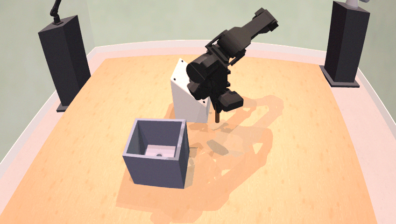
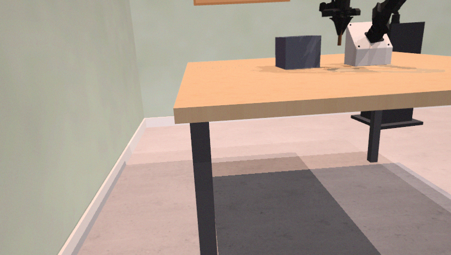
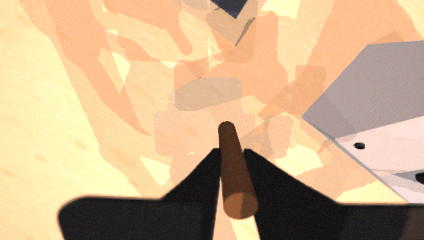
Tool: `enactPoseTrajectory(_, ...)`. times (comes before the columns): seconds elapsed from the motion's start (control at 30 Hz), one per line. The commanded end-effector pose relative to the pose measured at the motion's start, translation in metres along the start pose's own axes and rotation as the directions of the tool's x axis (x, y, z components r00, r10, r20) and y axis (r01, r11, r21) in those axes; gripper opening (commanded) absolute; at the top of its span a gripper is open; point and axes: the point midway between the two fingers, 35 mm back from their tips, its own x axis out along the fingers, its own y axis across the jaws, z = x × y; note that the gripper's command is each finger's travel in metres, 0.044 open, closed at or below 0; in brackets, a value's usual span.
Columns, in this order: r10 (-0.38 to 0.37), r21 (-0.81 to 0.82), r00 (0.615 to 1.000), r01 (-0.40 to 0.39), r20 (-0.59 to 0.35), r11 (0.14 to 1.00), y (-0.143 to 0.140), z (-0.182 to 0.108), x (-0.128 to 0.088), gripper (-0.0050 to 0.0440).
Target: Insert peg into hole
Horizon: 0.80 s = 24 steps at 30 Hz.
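Hanging upright — brown round peg (image 3: 234, 167) between fingers.

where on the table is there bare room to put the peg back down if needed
Bare wood lies between the box and the left pillar, and on the wide stretch toward the right pillar. It is crowded between the box and the white mount, where the tool holds the peg.
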Motion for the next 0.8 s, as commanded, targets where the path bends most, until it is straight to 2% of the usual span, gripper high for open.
enactPoseTrajectory(0.0, -0.005, -0.001, 1.000, 0.005, 0.002, 1.000, 0.001, 0.005, -0.004, 0.0000)
enactPoseTrajectory(0.77, 0.000, -0.012, 1.000, 0.000, -0.006, 1.000, 0.005, 0.061, -0.040, 0.0000)
